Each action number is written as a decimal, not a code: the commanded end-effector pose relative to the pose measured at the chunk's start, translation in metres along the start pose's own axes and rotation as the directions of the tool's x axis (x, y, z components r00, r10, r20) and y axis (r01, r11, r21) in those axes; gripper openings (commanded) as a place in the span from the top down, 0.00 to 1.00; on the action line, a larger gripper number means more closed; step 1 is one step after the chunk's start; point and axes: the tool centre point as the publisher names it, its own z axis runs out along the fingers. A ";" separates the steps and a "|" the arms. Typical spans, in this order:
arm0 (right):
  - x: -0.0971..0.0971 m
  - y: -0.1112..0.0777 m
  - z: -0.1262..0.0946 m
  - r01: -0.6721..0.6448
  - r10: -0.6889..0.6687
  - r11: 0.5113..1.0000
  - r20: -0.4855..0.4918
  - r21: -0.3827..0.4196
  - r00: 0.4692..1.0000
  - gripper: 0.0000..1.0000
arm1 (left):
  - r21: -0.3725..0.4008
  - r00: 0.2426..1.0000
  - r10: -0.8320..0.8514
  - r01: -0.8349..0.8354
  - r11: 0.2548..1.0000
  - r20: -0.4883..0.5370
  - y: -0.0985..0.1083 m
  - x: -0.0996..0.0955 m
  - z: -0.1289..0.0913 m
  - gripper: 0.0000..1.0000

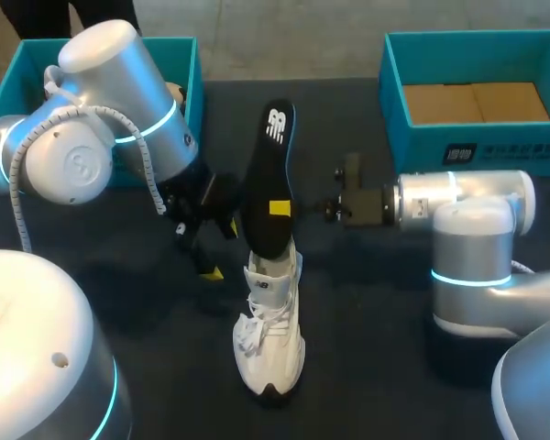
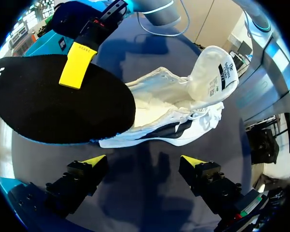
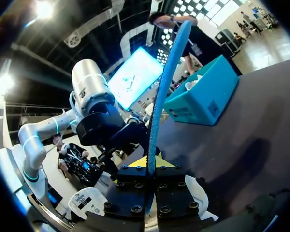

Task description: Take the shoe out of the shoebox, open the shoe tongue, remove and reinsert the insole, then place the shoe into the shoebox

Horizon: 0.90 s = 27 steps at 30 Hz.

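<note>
1. A teal shoebox [image 1: 191, 69] stands at the far left corner of the dark table [image 1: 376, 367], partly hidden by the left arm.
2. The left gripper [image 2: 142, 162] hangs low over the table, just left of the shoe. Its fingers are spread apart, with nothing between them.
3. A white shoe [image 1: 270, 339] sits on the table in the middle, outside both boxes, toe toward the near edge. Its tongue [image 2: 215, 72] is folded back.
4. A black insole [image 1: 268, 174] is held above the shoe's opening, slanting away toward the far edge.
5. The right gripper [image 3: 149, 169] reaches in from the right, fingers clamped on the insole's middle.
6. A second teal shoebox [image 1: 477, 147] sits at the far right, brown cardboard inside.
</note>
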 end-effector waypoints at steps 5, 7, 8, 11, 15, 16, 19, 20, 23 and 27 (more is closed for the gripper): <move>-0.006 -0.001 0.002 0.018 -0.016 0.998 -0.027 0.061 1.000 1.00 | -0.003 1.000 -0.001 0.001 1.000 0.002 0.000 0.001 0.000 0.00; -0.006 -0.002 0.002 0.021 -0.019 0.998 -0.031 0.065 0.999 1.00 | -0.003 1.000 -0.001 0.001 1.000 0.002 0.000 0.001 0.000 0.00; -0.007 -0.002 0.002 0.024 -0.021 0.997 -0.034 0.070 0.999 1.00 | -0.003 1.000 -0.001 0.001 1.000 0.002 0.000 0.001 0.000 0.00; -0.009 -0.004 0.002 0.025 -0.022 0.997 -0.041 0.079 0.999 1.00 | -0.003 1.000 -0.001 0.001 1.000 0.002 0.000 0.001 0.000 0.00; -0.010 -0.005 0.002 0.032 -0.028 0.995 -0.048 0.092 0.998 1.00 | -0.003 1.000 -0.001 0.001 1.000 0.002 0.000 0.001 0.000 0.00; -0.010 -0.006 0.002 0.034 -0.029 0.995 -0.050 0.093 0.998 1.00 | -0.003 1.000 -0.001 0.001 1.000 0.002 0.000 0.001 0.000 0.00; -0.011 -0.008 0.002 0.036 -0.031 0.994 -0.054 0.100 0.998 1.00 | -0.003 1.000 -0.001 0.001 1.000 0.002 0.000 0.001 0.000 0.00; -0.011 -0.009 0.003 0.034 -0.028 0.994 -0.057 0.104 0.998 1.00 | -0.003 1.000 -0.001 0.001 1.000 0.002 0.000 0.001 0.000 0.00; -0.012 -0.012 0.004 0.035 -0.028 0.993 -0.063 0.111 0.998 1.00 | -0.003 1.000 -0.001 0.001 1.000 0.002 0.000 0.001 0.000 0.00; -0.011 -0.016 0.003 0.038 -0.031 0.994 -0.068 0.106 0.997 1.00 | -0.003 1.000 -0.001 0.001 1.000 0.002 0.000 0.001 0.000 0.00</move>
